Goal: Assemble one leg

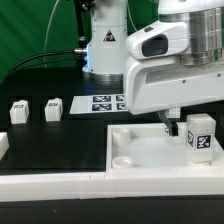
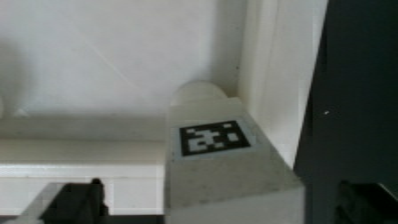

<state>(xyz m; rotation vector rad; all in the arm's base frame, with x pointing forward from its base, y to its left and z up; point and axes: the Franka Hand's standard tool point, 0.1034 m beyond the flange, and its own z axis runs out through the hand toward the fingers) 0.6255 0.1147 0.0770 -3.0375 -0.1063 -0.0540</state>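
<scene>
**A:** What lies nearest?

**B:** The tray (image 1: 150, 150). Its round socket (image 1: 122, 158) at seven o'clock is bare. All it holds is the leg (image 1: 200, 136), upright at the tray's three o'clock with its tag facing out.

**A:** And the gripper?

**B:** The gripper (image 2: 217, 200) is spread wide. The wrist view shows its fingers (image 2: 71, 200) on either side of the leg, with gaps and no touch.

**A:** Which step, then?

**B:** Taking hold of the leg, I'd judge. Next it must close squarely on the sides and keep the leg upright. I can't tell whether the leg sits in a socket.

**A:** Farther back?

**B:** Two spare legs (image 1: 52, 108) lie at nine o'clock on the black table (image 1: 60, 150). The marker board (image 1: 105, 103) lies toward twelve.
</scene>
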